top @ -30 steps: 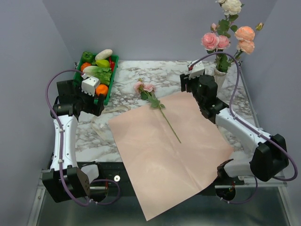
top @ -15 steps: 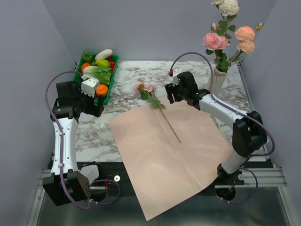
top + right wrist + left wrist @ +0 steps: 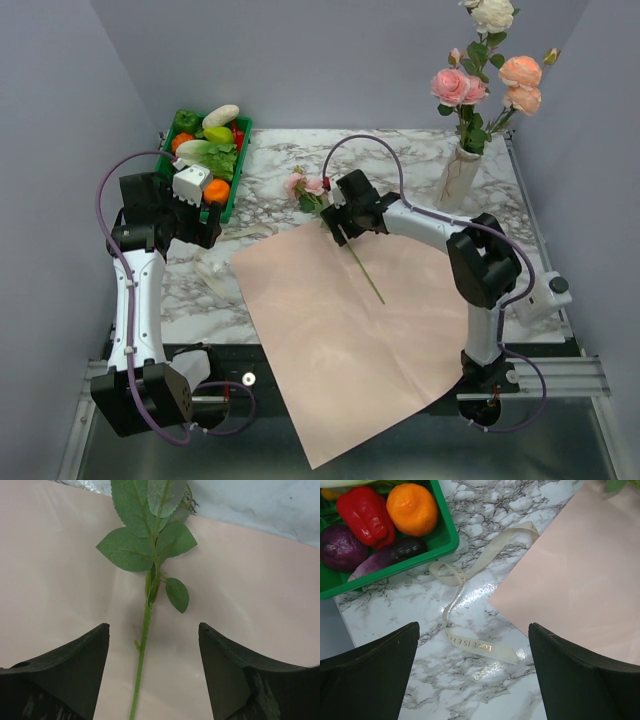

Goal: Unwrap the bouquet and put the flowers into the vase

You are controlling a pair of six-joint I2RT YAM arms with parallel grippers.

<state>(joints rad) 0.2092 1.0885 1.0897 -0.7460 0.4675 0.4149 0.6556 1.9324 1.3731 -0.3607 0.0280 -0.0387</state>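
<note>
From the left wrist, the left pincer (image 3: 475, 680) hung spread wide above the marble desk (image 3: 395, 610), its two dark fingers (image 3: 370, 675) cut off by the bottom edge. A cream ribbon (image 3: 470, 645) lay loose between a green tray (image 3: 442, 542) and the pink paper (image 3: 580, 580). The vegetables (image 3: 412, 507) in the tray were cropped at the top.

From the right wrist, the right pincer (image 3: 152, 675) stood spread, one finger on either side of the stem of a rose (image 3: 145, 630) lying on the paper, touching neither. The bloom was out of frame.

From above, that rose's pink head lay on the marble just past the paper's far edge. The right wrist covered the upper stem but not the fingers. The other flowers (image 3: 470, 85) stood in the vase (image 3: 455, 175) at the far right, the topmost white bloom cropped.
</note>
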